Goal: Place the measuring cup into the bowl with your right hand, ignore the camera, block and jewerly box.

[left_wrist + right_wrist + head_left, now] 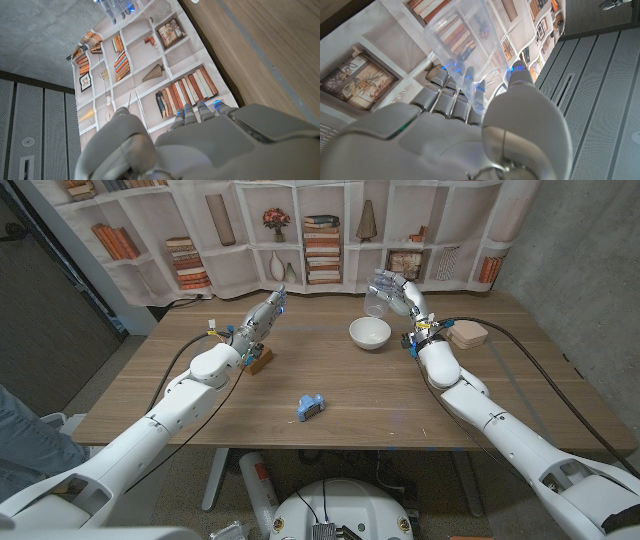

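My right hand (408, 298) holds a clear plastic measuring cup (381, 293) in the air, above and slightly behind the white bowl (369, 333) at the table's far middle. In the right wrist view the cup (470, 45) sits between my fingers (445, 95) and thumb (522, 100), seen against the bookshelf backdrop. My left hand (262, 322) hovers over the left side of the table with fingers extended and holds nothing; the left wrist view shows its back (200, 145).
A wooden block (260, 360) lies under my left hand. A small blue camera (310, 407) sits at the table's front middle. A tan jewelry box (467, 334) rests at the far right beside my right wrist. A person's leg shows at the left edge.
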Action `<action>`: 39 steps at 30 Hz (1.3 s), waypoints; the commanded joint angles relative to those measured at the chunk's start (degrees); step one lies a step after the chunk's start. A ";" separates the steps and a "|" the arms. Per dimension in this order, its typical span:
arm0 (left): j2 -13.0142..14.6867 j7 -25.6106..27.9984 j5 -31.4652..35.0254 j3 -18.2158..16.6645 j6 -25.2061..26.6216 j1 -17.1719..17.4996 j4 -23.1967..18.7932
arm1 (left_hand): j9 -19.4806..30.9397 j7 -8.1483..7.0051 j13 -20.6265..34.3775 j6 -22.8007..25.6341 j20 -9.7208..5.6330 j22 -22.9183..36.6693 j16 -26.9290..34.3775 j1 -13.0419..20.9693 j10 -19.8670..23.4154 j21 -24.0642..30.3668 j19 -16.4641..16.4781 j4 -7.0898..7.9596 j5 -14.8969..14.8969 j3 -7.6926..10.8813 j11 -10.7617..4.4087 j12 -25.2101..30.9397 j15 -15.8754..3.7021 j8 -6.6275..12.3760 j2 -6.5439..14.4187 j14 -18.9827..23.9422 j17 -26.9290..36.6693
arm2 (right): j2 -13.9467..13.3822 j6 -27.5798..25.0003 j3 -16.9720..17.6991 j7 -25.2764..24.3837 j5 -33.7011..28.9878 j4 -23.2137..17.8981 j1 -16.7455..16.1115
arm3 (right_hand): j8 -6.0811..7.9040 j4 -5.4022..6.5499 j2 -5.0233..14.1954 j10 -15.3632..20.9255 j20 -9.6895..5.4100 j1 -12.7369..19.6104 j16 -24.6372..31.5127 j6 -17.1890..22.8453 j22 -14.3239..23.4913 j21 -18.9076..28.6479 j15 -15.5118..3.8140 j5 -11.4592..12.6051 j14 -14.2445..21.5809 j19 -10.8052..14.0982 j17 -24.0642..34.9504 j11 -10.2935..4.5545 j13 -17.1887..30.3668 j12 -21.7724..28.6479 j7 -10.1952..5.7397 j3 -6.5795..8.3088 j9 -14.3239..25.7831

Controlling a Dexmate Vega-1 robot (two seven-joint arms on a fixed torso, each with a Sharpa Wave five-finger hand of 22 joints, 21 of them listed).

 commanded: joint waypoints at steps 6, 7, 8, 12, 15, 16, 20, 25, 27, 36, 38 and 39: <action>1.00 1.43 0.54 -0.23 1.88 0.59 -2.33 | 0.22 0.05 0.13 0.21 -0.43 0.08 -0.07 0.17 0.22 -0.02 -1.88 0.23 -0.05 -0.32 0.04 -0.16 0.02 -0.19 0.35 0.28 0.26 | 1.56 2.37 -1.59 -2.96 -2.86 5.63 3.02 | -0.17 0.03 0.79 3.94 -4.44 0.42 -0.13 0.83 0.11 -0.24 -6.82 -0.45 0.55 0.35 0.32 -3.61 0.30 0.05 -0.03 0.24 0.29; 1.04 1.48 0.54 -0.25 1.95 0.64 -2.44 | 0.22 0.01 0.13 0.21 -0.41 0.08 -0.07 0.18 0.22 -0.03 -1.91 0.23 -0.06 -0.33 0.04 -0.16 0.01 -0.19 0.35 0.29 0.26 | 1.66 2.39 -1.68 -3.22 -3.08 5.90 3.20 | -0.16 0.02 0.79 3.91 -4.48 0.44 -0.14 0.88 0.11 -0.24 -6.81 -0.46 0.56 0.36 0.31 -3.58 0.31 0.04 -0.12 0.25 0.29; 1.09 1.52 0.54 -0.25 2.04 0.68 -2.54 | 0.22 0.04 0.13 0.24 -0.42 0.08 -0.07 0.18 0.22 -0.03 -1.92 0.23 -0.06 -0.34 0.02 -0.16 -0.01 -0.17 0.36 0.27 0.26 | 1.76 2.40 -1.84 -3.52 -3.49 6.28 3.45 | -0.14 0.01 0.79 3.89 -4.50 0.46 -0.15 0.96 0.11 -0.25 -6.84 -0.48 0.55 0.36 0.31 -3.61 0.31 0.02 -0.13 0.25 0.29; 1.22 1.72 0.55 -0.27 2.39 0.81 -2.82 | 0.22 0.04 0.13 0.21 -0.46 0.08 -0.07 0.20 0.26 -0.02 -1.90 0.23 -0.06 -0.39 0.08 -0.15 -0.03 -0.19 0.38 0.28 0.26 | 2.29 2.45 -2.40 -4.34 -4.13 7.64 4.20 | -0.12 -0.02 0.81 4.01 -4.59 0.52 -0.21 1.16 0.11 -0.28 -6.82 -0.53 0.50 0.31 0.31 -3.70 0.32 0.02 -0.15 0.27 0.29; 1.19 1.75 0.52 -0.25 2.46 0.86 -2.77 | 0.22 0.06 0.13 0.22 -0.48 0.08 -0.08 0.21 0.23 -0.02 -1.91 0.23 -0.07 -0.43 0.06 -0.16 0.04 -0.18 0.40 0.26 0.26 | 2.53 2.17 -2.83 -4.28 -4.06 8.47 4.70 | -0.16 0.01 0.88 4.08 -4.61 0.52 -0.28 1.18 0.11 -0.29 -6.90 -0.58 0.36 0.32 0.32 -3.85 0.33 0.02 -0.18 0.29 0.29; 1.16 1.69 0.48 -0.23 2.42 0.87 -2.70 | 0.22 0.07 0.13 0.22 -0.45 0.08 -0.08 0.21 0.22 -0.03 -1.93 0.23 -0.07 -0.44 0.03 -0.16 0.05 -0.18 0.41 0.26 0.26 | 2.56 2.04 -2.97 -4.27 -4.09 8.70 4.85 | -0.16 0.02 0.89 4.08 -4.61 0.52 -0.28 1.19 0.11 -0.30 -6.89 -0.59 0.36 0.32 0.32 -3.89 0.33 0.01 -0.21 0.28 0.29; 1.02 1.56 0.46 -0.07 2.42 0.83 -2.49 | 0.22 0.08 0.13 0.22 -0.44 0.08 -0.08 0.23 0.20 -0.02 -1.94 0.23 -0.07 -0.49 0.14 -0.17 0.01 -0.18 0.43 0.26 0.26 | 2.59 1.20 -3.45 -4.20 -4.09 9.32 5.36 | -0.17 0.05 0.94 4.13 -4.59 0.49 -0.28 1.27 0.11 -0.27 -6.94 -0.64 0.41 0.41 0.33 -3.73 0.33 -0.01 -0.26 0.29 0.30; 0.91 1.45 0.50 0.12 2.47 0.74 -2.34 | 0.22 0.04 0.13 0.21 -0.47 0.08 -0.08 0.26 0.21 -0.02 -1.94 0.22 -0.08 -0.54 0.12 -0.17 0.00 -0.19 0.46 0.25 0.25 | 2.73 0.37 -3.90 -5.05 -4.50 10.10 5.92 | -0.12 0.11 1.01 4.27 -4.58 0.44 -0.22 1.55 0.12 -0.27 -6.98 -0.72 0.59 0.46 0.34 -3.92 0.31 -0.02 -0.36 0.28 0.30; 0.86 1.35 0.47 0.14 2.37 0.74 -2.28 | 0.22 0.06 0.13 0.23 -0.48 0.08 -0.07 0.27 0.25 -0.02 -1.95 0.22 -0.08 -0.56 0.11 -0.15 -0.01 -0.18 0.47 0.27 0.25 | 2.77 -0.04 -4.04 -5.33 -4.56 10.25 6.10 | -0.06 0.16 1.06 4.41 -4.62 0.38 -0.20 1.82 0.12 -0.28 -6.95 -0.79 0.70 0.48 0.35 -3.78 0.29 -0.02 -0.36 0.27 0.30; 0.77 1.18 0.36 0.14 2.12 0.76 -2.10 | 0.22 0.06 0.13 0.23 -0.44 0.08 -0.06 0.31 0.21 -0.02 -1.96 0.21 -0.09 -0.66 0.12 -0.17 -0.01 -0.19 0.51 0.31 0.25 | 2.71 -2.56 -5.27 -4.86 -4.56 10.96 7.08 | -0.03 0.25 1.18 4.84 -4.73 0.31 -0.15 2.31 0.13 -0.26 -7.13 -1.00 1.02 0.63 0.36 -3.66 0.23 -0.02 -0.37 0.26 0.30; 0.70 1.07 0.32 0.16 2.04 0.68 -1.93 | 0.22 0.03 0.13 0.23 -0.44 0.08 -0.05 0.32 0.22 -0.02 -1.96 0.21 -0.09 -0.68 0.13 -0.17 0.03 -0.18 0.52 0.32 0.25 | 2.79 -2.95 -5.54 -4.91 -4.57 11.23 7.32 | -0.05 0.27 1.18 4.83 -4.74 0.28 -0.16 2.32 0.13 -0.26 -7.08 -1.04 1.02 0.65 0.36 -3.59 0.22 -0.05 -0.36 0.25 0.30; 0.66 1.02 0.33 0.19 2.00 0.62 -1.82 | 0.22 0.07 0.13 0.23 -0.44 0.08 -0.06 0.32 0.21 -0.02 -1.95 0.21 -0.09 -0.69 0.11 -0.17 0.03 -0.18 0.52 0.31 0.25 | 2.88 -3.11 -5.73 -4.96 -4.65 11.51 7.51 | -0.07 0.28 1.17 4.65 -4.72 0.25 -0.16 2.34 0.13 -0.26 -7.04 -1.08 1.05 0.67 0.36 -3.86 0.21 -0.15 -0.32 0.23 0.30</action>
